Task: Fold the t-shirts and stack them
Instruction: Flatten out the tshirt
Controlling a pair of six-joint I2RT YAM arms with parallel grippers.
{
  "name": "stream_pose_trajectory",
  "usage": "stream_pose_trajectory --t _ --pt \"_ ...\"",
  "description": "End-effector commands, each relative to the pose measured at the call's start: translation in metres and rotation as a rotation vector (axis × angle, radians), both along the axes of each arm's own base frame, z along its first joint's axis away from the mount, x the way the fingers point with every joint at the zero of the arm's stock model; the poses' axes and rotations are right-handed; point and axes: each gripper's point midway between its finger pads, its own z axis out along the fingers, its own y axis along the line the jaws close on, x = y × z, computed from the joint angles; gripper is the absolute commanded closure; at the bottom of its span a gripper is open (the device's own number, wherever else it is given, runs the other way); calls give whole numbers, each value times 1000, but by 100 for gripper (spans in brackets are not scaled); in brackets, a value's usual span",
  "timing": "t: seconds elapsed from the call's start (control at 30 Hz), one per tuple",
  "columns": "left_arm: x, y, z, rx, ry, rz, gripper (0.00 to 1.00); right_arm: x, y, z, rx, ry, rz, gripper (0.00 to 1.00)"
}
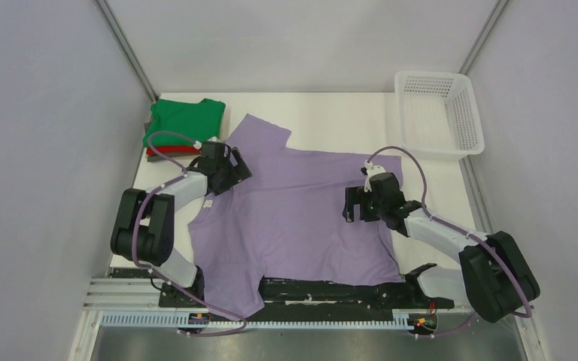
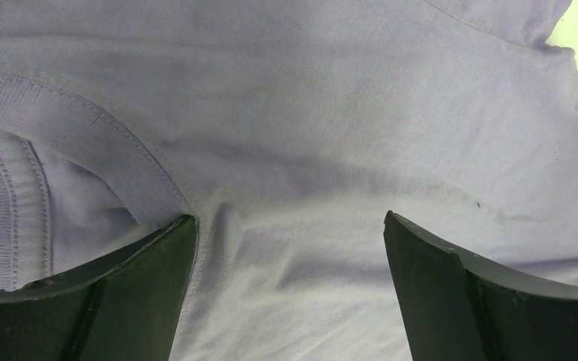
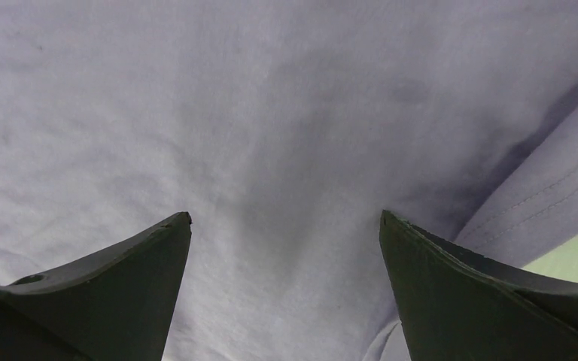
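Top external: lilac t-shirt (image 1: 301, 218) flat.
Handling: likely soft, limp; pinch collar (image 2: 83, 143), hem (image 3: 557, 197).
Left gripper (image 2: 287, 216), right gripper (image 3: 284, 213): wide apart, empty.

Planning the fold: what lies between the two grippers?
Only the spread lilac shirt; the top view shows nothing else between the left gripper and the right gripper.

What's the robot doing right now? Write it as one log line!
left gripper: open, over collar | right gripper: open, near hem | lilac t-shirt: spread, unfolded | green t-shirt: folded, far-left
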Motion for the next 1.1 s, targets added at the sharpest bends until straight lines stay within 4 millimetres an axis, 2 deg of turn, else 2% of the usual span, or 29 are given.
stream_pose_trajectory --t 0.0,0.23,0.47,0.53,0.63,0.73,0.83,0.97,1.03,1.07 --pt "-11 1 -6 14 22 -32 0 -4 -20 -14 -23 51 -89 2" --pt "-12 5 -7 30 30 -19 0 0 -105 -7 -145 16 -369 2" --pt "-10 11 -8 60 35 0 0 -8 -172 -1 -287 18 -602 2" --pt "-10 10 -6 58 31 -6 0 -8 -184 3 -288 16 -650 2" --pt "-8 7 0 43 17 -18 0 5 -179 20 -251 -42 -603 2" --pt "-7 0 11 16 -10 -41 0 26 -152 45 -130 -138 -464 2" --pt "0 -4 35 11 -68 -55 0 42 -120 73 21 -225 -346 2" --pt "8 -3 71 45 -151 -39 0 56 -90 109 160 -382 -268 2" --pt "12 -6 82 47 -171 -43 0 58 -72 116 161 -402 -216 2" --pt "13 -8 84 46 -171 -47 0 61 -71 117 137 -399 -220 2"
